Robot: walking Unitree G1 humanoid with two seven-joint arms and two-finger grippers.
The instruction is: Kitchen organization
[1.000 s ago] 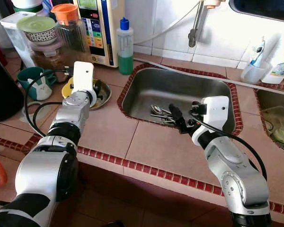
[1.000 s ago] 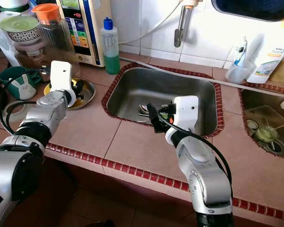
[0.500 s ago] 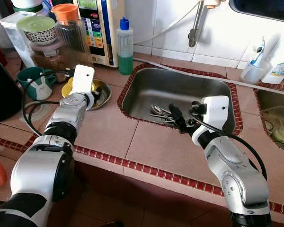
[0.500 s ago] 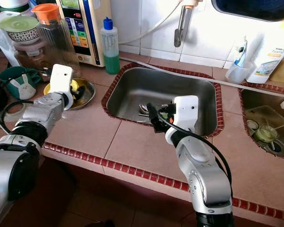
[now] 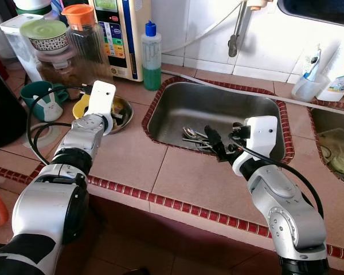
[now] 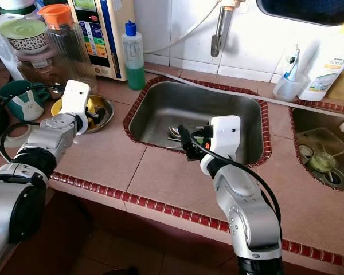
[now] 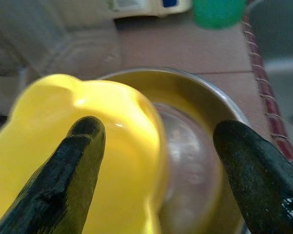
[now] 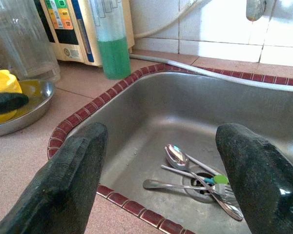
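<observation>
A shallow steel bowl point(image 5: 125, 112) stands on the tiled counter left of the sink and holds a yellow plastic piece point(image 7: 88, 146). My left gripper point(image 7: 157, 129) is open low over that bowl, one finger in front of the yellow piece and the other over the bowl's bare metal. The steel sink point(image 5: 218, 103) has spoons and a fork point(image 8: 178, 156) lying by its drain. My right gripper point(image 5: 213, 142) hovers open above the sink's front rim, pointing at the cutlery, with nothing between its fingers.
A green soap bottle point(image 5: 151, 54), a water purifier point(image 5: 117, 28), a glass jar with an orange lid point(image 5: 83, 34) and a green mug point(image 5: 43, 100) crowd the back left. The faucet point(image 5: 236, 28) hangs over the sink. A second basin point(image 5: 332, 143) lies at the right.
My left gripper has shifted and tilted slightly over the steel bowl, closer to the yellow piece. The right arm has stayed still.
</observation>
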